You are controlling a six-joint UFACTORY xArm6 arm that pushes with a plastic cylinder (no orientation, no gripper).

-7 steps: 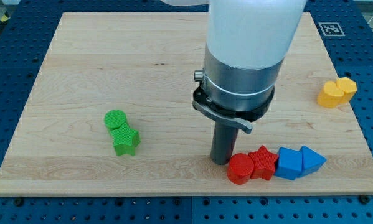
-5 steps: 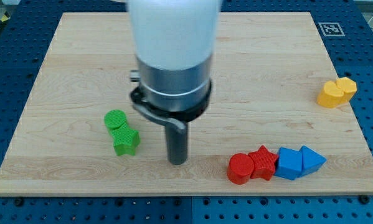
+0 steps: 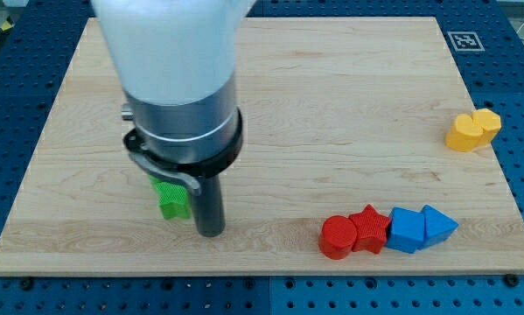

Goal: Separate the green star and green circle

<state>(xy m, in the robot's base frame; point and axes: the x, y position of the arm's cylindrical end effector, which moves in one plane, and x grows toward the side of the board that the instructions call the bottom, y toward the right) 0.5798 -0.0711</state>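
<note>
The green star [image 3: 171, 200] lies at the board's lower left, partly covered by the arm. The green circle is hidden behind the arm's grey body, so I cannot tell if the two still touch. My tip [image 3: 210, 231] rests on the board just right of the green star and slightly below it, a small gap apart.
A red circle [image 3: 338, 237], red star [image 3: 369, 228], blue cube [image 3: 407, 229] and blue triangle [image 3: 438, 225] form a touching row at the lower right. Two yellow blocks [image 3: 471, 129] sit together at the right edge. The wooden board [image 3: 349, 96] lies on a blue pegboard.
My tip has slid left along the board, from beside the red circle to just right of the green star. The arm now covers the green circle. No block has moved.
</note>
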